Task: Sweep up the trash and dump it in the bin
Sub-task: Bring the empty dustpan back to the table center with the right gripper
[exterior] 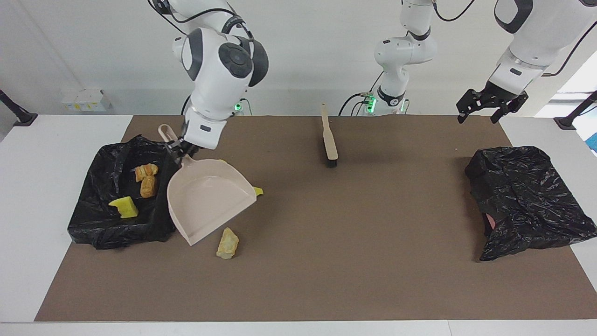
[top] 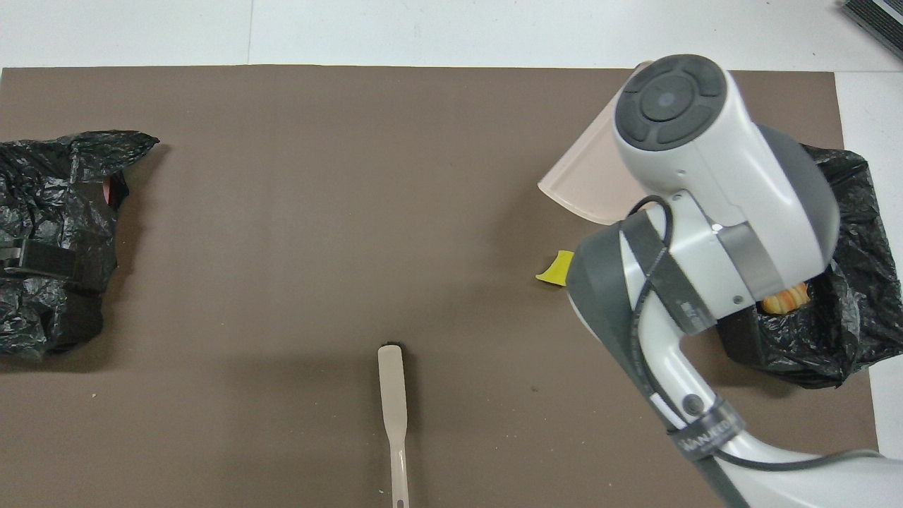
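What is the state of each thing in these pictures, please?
Right gripper: shut on dustpan handle.
Dustpan: held above the mat, tilted, empty.
Left gripper: open, waiting above the table.
Brush: lying unused.
Open bin: holds three trash pieces.
Tan chunk: on mat.
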Available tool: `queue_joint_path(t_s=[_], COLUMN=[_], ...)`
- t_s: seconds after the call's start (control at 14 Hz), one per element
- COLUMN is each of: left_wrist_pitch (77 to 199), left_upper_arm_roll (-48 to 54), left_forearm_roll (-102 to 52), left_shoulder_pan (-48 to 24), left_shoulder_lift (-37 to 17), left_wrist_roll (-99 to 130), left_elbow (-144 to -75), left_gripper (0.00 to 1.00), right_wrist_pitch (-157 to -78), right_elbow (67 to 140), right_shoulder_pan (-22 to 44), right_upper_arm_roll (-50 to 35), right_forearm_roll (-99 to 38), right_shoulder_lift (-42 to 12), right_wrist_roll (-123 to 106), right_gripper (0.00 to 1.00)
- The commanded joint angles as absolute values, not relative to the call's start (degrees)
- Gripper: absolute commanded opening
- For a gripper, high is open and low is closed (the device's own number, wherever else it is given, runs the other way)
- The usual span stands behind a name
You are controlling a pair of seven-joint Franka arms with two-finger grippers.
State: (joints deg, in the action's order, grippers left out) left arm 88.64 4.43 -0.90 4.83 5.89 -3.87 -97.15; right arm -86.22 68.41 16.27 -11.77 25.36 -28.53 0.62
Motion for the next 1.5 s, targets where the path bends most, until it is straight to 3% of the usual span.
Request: queue_joint_path(t_s=[0.0,0.5,1.36,1.43], left_wrist_pitch=[89.30,87.01,91.75,91.93], left_upper_arm_roll=[4.13,4.22,4.22,4.22], left_forearm_roll=[-1.93,-1.67,-1.58,-1.58], left_shoulder_pan=[4.31,3.96,2.02,2.02], left_shoulder_lift=[6.68,2.38,2.55,2.55], left_wrist_roll=[-3.69,-3.52,-6.33,-6.33], left_elbow=[-98.00,-93.96,-95.27,-95.27], left_gripper=[1.00,1.00,1.00,1.00], right_wrist_pitch=[-84.46,-92.71,-102.38,-102.48], right_elbow=[58.30,52.39,52.38,52.38], right_shoulder_pan=[19.68,25.57,30.14,30.15], right_upper_arm_roll=[-11.69,-11.78,-12.66,-12.66], right_forearm_roll=[20.41,8.19,3.43,3.43], right_shoulder_lift=[-36.46,-45.78,-50.89,-50.89], right_wrist_roll=[13.66,34.79,40.08,39.30], right_gripper=[0.00,0.00,0.00,0.04])
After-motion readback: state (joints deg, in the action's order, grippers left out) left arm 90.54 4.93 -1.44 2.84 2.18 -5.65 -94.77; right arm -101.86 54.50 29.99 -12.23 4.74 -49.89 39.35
